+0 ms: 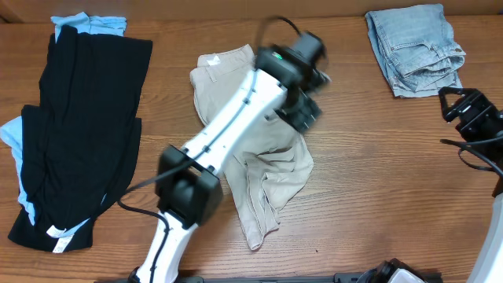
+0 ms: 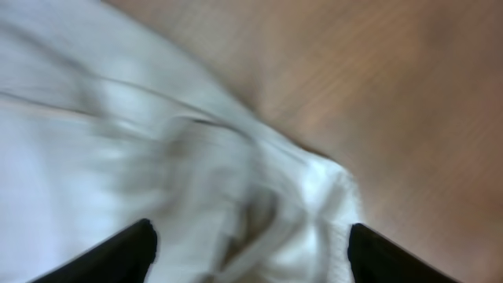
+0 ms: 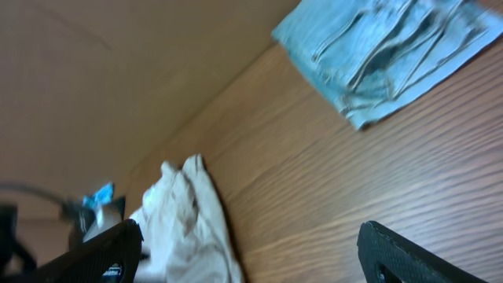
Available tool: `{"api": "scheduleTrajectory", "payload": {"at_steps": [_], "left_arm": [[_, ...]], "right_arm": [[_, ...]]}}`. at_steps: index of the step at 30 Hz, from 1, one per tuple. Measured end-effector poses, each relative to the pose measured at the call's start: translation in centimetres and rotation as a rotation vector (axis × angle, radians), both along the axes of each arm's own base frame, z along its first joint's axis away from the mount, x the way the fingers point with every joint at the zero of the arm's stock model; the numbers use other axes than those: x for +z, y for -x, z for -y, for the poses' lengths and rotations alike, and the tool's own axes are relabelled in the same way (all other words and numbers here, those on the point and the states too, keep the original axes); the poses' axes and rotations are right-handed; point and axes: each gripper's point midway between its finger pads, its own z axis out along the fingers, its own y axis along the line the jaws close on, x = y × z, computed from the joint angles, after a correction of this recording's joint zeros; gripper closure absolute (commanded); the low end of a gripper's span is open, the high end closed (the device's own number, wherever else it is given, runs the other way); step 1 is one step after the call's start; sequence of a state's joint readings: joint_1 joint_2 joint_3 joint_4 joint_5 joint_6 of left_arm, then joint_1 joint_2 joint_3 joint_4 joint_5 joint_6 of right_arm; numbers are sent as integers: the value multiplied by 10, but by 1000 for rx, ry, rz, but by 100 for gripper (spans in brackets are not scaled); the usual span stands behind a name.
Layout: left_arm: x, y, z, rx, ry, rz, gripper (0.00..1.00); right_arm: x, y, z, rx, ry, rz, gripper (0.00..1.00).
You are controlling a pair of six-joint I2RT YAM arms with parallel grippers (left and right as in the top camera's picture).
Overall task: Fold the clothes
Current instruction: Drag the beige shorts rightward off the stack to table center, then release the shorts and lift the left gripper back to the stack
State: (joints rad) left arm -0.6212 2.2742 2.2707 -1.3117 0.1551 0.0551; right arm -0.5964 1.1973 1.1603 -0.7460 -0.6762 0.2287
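The beige shorts (image 1: 271,169) lie crumpled in the middle of the table, waistband end at the back (image 1: 220,67). My left gripper (image 1: 308,110) hovers over their right edge. In the left wrist view its fingers (image 2: 250,250) are spread wide over blurred pale cloth (image 2: 118,141), holding nothing. My right gripper (image 1: 464,106) is at the far right, away from the shorts. In the right wrist view its fingers (image 3: 251,248) are wide open and empty, with the shorts (image 3: 185,216) at the lower left.
A black garment (image 1: 82,134) lies on light-blue cloth (image 1: 88,23) at the left. Folded light-blue jeans (image 1: 415,49) sit at the back right, also in the right wrist view (image 3: 385,51). Bare wooden table (image 1: 377,173) lies between the shorts and the right arm.
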Motion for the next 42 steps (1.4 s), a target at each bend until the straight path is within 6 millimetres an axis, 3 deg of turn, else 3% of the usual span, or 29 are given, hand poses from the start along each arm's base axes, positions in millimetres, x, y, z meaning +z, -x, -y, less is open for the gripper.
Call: {"api": "scheduleTrajectory", "payload": {"at_steps": [4, 7, 11, 15, 20, 25, 29, 32, 35, 42], "left_arm": [[0, -40, -38, 138, 7, 40, 40], [-6, -60, -57, 226, -14, 60, 40], [-34, -74, -59, 270, -38, 55, 36], [-66, -79, -54, 273, -59, 32, 39], [-89, -75, -52, 274, -93, -1, 55], [-91, -76, -55, 281, -114, 7, 96], [-92, -72, -63, 293, -146, -8, 96], [-85, -62, -76, 300, -189, -47, 96], [-64, -55, -91, 314, -231, -73, 96], [-3, -57, -155, 413, -328, -44, 96]], "right_arm": [[-5, -1, -19, 53, -3, -24, 9], [-6, -4, -31, 88, 3, -30, 9], [-10, -7, -45, 130, 12, -40, 9], [-12, -9, -51, 149, 19, -48, 9], [-16, -8, -52, 141, 27, -67, 9], [-19, -6, -49, 125, 35, -87, 9], [-20, -6, -48, 120, 40, -90, 9], [-20, -6, -47, 117, 41, -93, 9], [-21, -6, -49, 121, 43, -94, 9], [-34, -17, -85, 235, 36, -125, 10]]}}
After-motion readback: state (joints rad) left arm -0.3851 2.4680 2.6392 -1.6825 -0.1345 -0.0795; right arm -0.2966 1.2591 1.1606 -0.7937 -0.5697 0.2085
